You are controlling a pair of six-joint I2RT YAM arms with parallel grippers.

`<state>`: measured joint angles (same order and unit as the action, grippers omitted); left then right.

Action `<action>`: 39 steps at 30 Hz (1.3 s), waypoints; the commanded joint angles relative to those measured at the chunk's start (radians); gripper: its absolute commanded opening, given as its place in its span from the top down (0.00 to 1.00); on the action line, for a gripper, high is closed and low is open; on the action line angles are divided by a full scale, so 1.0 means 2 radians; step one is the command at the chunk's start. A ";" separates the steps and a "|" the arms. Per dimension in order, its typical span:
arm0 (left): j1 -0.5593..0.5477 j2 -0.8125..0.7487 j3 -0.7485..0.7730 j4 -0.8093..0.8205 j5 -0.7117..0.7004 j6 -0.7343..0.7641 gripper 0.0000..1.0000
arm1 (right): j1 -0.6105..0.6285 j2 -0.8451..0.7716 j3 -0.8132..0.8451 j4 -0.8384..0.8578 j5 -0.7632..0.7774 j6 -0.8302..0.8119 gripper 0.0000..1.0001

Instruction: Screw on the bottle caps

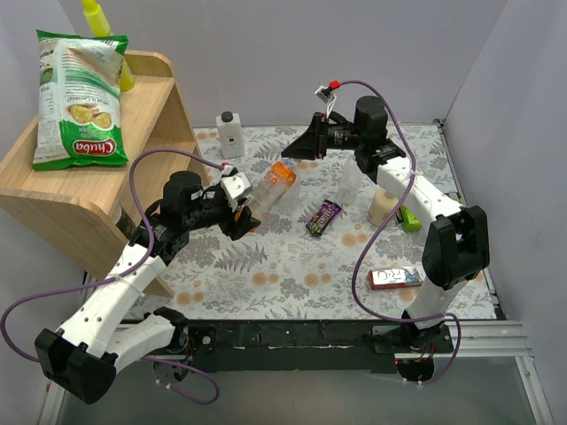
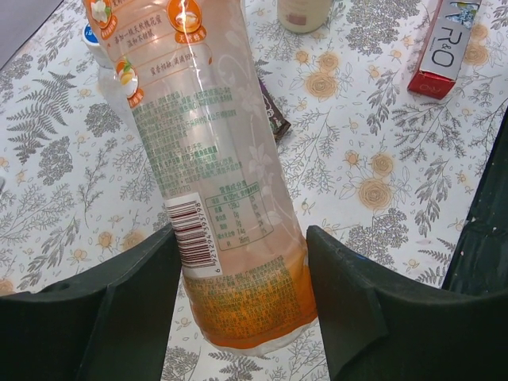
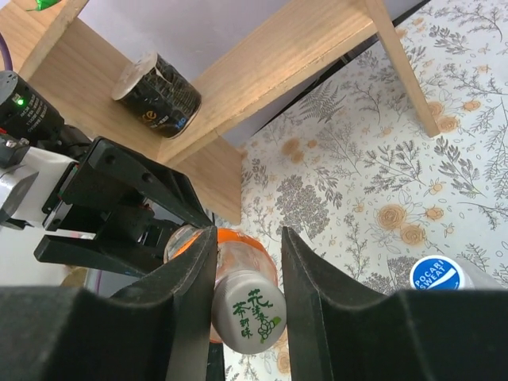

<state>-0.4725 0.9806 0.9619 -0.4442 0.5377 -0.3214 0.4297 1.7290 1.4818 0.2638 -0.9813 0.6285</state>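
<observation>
**Orange bottle gripped at both ends**

Near end: left gripper [image 2: 242,246] pinches the bottle [image 2: 214,159] low on its body, the bottle tilted with its neck away from the arm bases. At the neck, right gripper [image 3: 248,242] is pressed onto the whitish cap [image 3: 252,311] (green print on top). Right of the bottle: clear bottle [image 3: 479,272] with blue cap [image 3: 436,275]. Behind the bottle: white square bottle [image 1: 230,133], upright.

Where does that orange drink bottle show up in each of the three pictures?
Top view: orange bottle tilted at centre, between the two arms.
Left wrist: orange bottle fills the middle, gripped in the left claw.
Right wrist: orange bottle bottom centre, its cap in the right claw.
Shared landmark: flowered tablecloth.
</observation>
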 commanded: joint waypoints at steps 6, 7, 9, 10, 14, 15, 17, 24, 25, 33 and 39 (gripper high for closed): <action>-0.016 -0.008 -0.007 0.032 0.016 0.010 0.85 | 0.014 -0.024 0.029 0.041 -0.012 -0.027 0.95; -0.016 -0.009 -0.006 0.027 0.020 0.013 0.77 | 0.015 -0.023 0.033 0.044 -0.019 -0.029 0.96; -0.018 -0.010 -0.006 0.020 0.027 0.023 0.55 | 0.015 -0.023 0.041 0.048 -0.029 -0.038 0.98; -0.018 -0.011 -0.007 0.008 0.033 0.026 0.45 | 0.015 -0.024 0.043 0.048 -0.038 -0.042 0.98; -0.025 -0.016 -0.016 -0.032 0.048 0.053 0.02 | 0.015 -0.030 0.052 0.022 -0.048 -0.075 0.99; -0.028 -0.017 -0.019 -0.038 0.047 0.062 0.02 | 0.015 -0.029 0.058 0.007 -0.048 -0.088 0.99; -0.033 -0.022 -0.029 -0.055 0.047 0.066 0.02 | 0.015 -0.026 0.078 -0.044 -0.048 -0.129 0.99; -0.035 -0.046 -0.064 -0.103 0.007 0.079 0.02 | 0.030 -0.020 0.146 -0.257 -0.024 -0.337 0.99; -0.035 -0.054 -0.071 -0.108 0.000 0.088 0.02 | 0.034 -0.023 0.148 -0.283 -0.008 -0.366 0.99; -0.035 -0.101 -0.117 -0.125 -0.066 0.093 0.02 | 0.079 -0.080 0.053 -0.378 0.060 -0.612 0.99; -0.035 -0.105 -0.132 -0.118 -0.076 0.087 0.02 | 0.110 -0.097 0.026 -0.410 0.096 -0.691 0.99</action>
<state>-0.5388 0.7879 0.7174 -0.6819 0.4252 -0.1493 0.6167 1.5955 1.5658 -0.4881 -0.8608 -0.5556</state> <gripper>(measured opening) 0.981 0.413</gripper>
